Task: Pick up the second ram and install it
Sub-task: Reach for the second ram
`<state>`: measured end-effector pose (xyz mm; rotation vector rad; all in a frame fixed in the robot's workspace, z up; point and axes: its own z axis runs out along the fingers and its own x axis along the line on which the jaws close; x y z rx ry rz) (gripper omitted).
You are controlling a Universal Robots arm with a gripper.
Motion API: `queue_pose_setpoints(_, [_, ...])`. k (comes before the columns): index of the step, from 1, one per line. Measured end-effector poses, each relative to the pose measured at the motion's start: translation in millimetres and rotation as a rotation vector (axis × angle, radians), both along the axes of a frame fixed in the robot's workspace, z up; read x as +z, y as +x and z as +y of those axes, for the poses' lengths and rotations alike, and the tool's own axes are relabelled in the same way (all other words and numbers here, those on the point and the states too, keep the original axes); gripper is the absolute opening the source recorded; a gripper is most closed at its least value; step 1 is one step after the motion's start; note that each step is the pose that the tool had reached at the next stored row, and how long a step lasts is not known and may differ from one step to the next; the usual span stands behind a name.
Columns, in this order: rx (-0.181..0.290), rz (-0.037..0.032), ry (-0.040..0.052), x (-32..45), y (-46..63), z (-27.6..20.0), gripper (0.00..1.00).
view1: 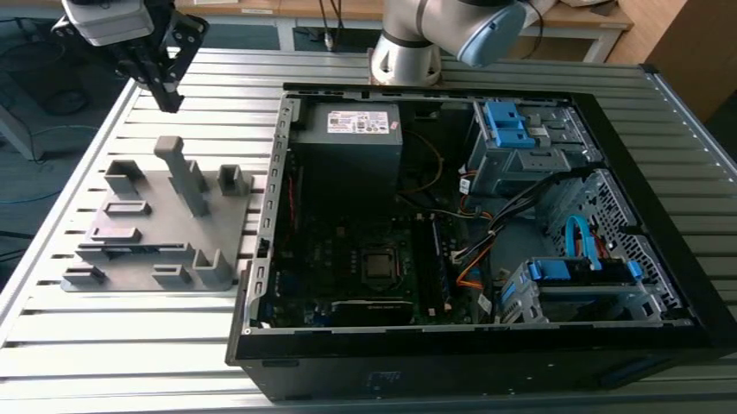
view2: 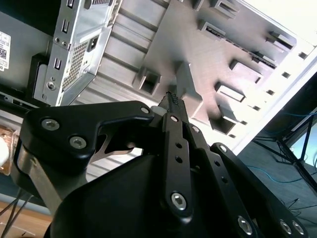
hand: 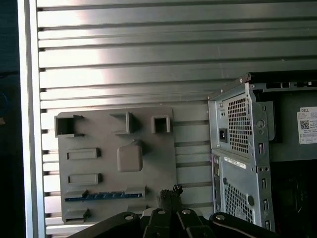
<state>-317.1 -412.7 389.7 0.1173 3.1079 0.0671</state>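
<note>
The second ram [hand: 104, 196] is a thin dark strip standing on edge in a long slot of the grey fixture plate [hand: 106, 171], near the plate's front-left part in the exterior view [view1: 148, 249]. My gripper [view1: 171, 102] hangs high above the fixture [view1: 138, 226], well apart from the ram. In both wrist views the black fingers [hand: 171, 192] lie together with nothing between them, and their tip [view2: 172, 99] points toward the fixture [view2: 198, 49].
An open computer case [view1: 272, 216] lies to the exterior view's right of the fixture, with motherboard, CPU socket [view1: 381, 263], power supply [view1: 345, 142] and blue drive cages. A dark stick [view1: 436, 259] stands in a slot beside the socket. A tall grey post [view1: 185, 177] rises from the fixture.
</note>
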Motion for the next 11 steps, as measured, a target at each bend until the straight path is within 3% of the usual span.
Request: queue_pose_setpoints(11, [0.0,0.0001,-0.0002,-2.0,-15.3,-13.2,0.1])
